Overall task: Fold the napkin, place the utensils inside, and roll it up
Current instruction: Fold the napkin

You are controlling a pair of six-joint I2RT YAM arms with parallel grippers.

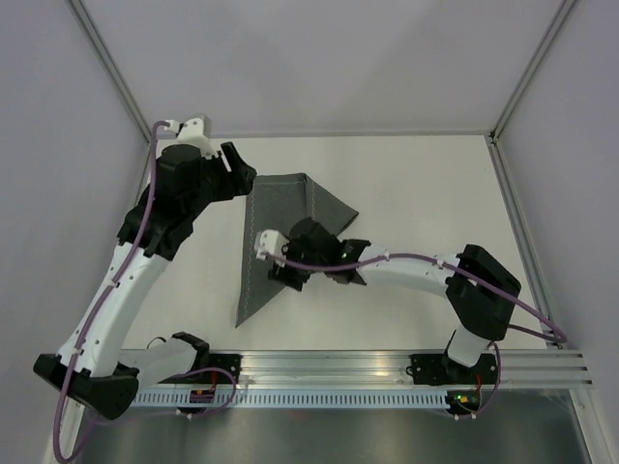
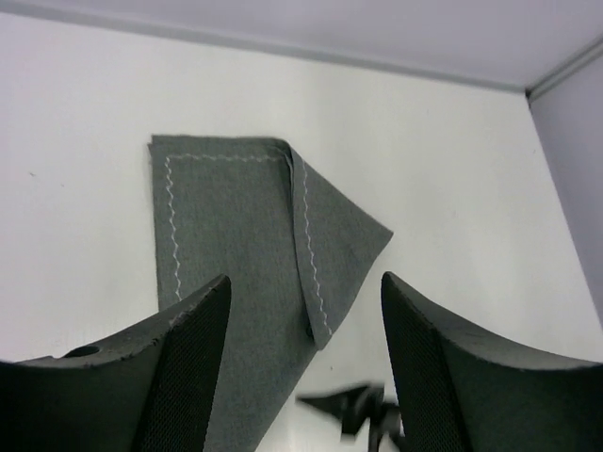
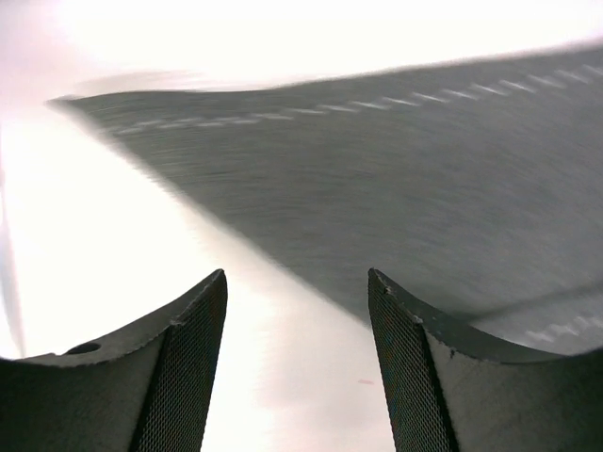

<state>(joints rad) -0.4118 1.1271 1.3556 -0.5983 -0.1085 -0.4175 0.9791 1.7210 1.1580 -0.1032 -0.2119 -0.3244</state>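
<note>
The napkin (image 1: 266, 242) is a dark grey cloth lying flat on the white table, folded into a long triangle with its point toward the near edge. A flap (image 1: 329, 205) with a light stitched line is turned over at its far right. My left gripper (image 1: 235, 174) hovers at the napkin's far left corner, open and holding nothing; the left wrist view shows the napkin (image 2: 236, 245) beyond that gripper (image 2: 306, 287). My right gripper (image 1: 283, 267) is over the napkin's slanted right edge, open and empty (image 3: 297, 278), with the cloth (image 3: 396, 188) blurred ahead of it. The utensils are out of view.
An aluminium rail (image 1: 387, 365) runs along the near edge, carrying both arm bases. Grey walls with metal corner posts (image 1: 527, 77) close in the table (image 1: 426, 184) on the left, far and right sides.
</note>
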